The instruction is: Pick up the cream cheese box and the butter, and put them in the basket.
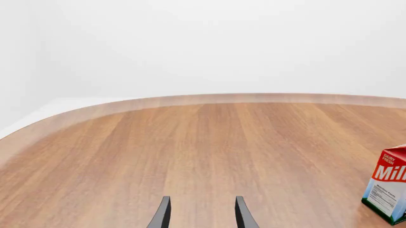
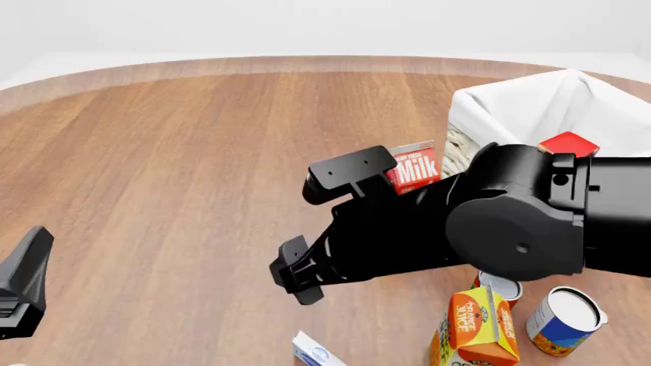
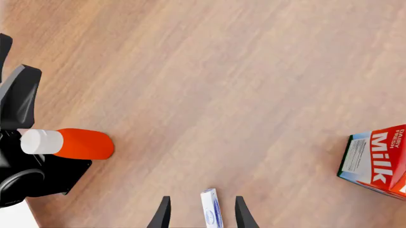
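The cream cheese box [image 3: 210, 213], white with a blue oval mark, lies on the table between the fingers of my right gripper [image 3: 202, 199]. The fingers stand apart on either side of it and do not touch it. In the front view the box [image 2: 315, 352] shows at the bottom edge, just below the right gripper [image 2: 298, 276]. The basket [image 2: 508, 99] stands at the far right. A red box corner [image 2: 568, 143] shows at the basket behind my right arm; I cannot tell whether it is the butter. My left gripper [image 1: 201, 213] is open and empty above bare table.
A red milk carton [image 2: 413, 169] stands beside the basket and shows in both wrist views [image 3: 377, 161] [image 1: 388, 187]. An orange juice carton [image 2: 476, 324] and two cans [image 2: 565, 320] stand at the front right. A red bottle with a white cap [image 3: 71, 143] stands by the left arm.
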Motion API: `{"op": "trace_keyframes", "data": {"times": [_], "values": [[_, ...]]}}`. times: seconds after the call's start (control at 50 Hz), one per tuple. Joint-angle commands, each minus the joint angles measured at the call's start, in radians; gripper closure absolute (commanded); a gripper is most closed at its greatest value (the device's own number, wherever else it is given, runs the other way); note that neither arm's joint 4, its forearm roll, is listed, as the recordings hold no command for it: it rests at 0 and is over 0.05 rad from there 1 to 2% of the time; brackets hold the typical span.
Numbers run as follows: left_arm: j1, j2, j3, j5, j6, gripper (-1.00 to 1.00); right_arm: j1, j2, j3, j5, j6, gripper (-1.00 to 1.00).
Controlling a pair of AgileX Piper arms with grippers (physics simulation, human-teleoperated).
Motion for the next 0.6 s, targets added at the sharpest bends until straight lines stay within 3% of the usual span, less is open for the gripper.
{"op": "trace_keyframes", "data": {"times": [0.02, 0.6], "values": [[0.0, 0.0, 0.0, 0.0, 0.0, -1.0, 0.005, 0.01, 0.016, -0.019, 0.015, -1.0], [0.0, 0.0, 0.0, 0.0, 0.0, -1.0, 0.011, 0.043, 0.081, -0.073, 0.049, -1.0]]}}
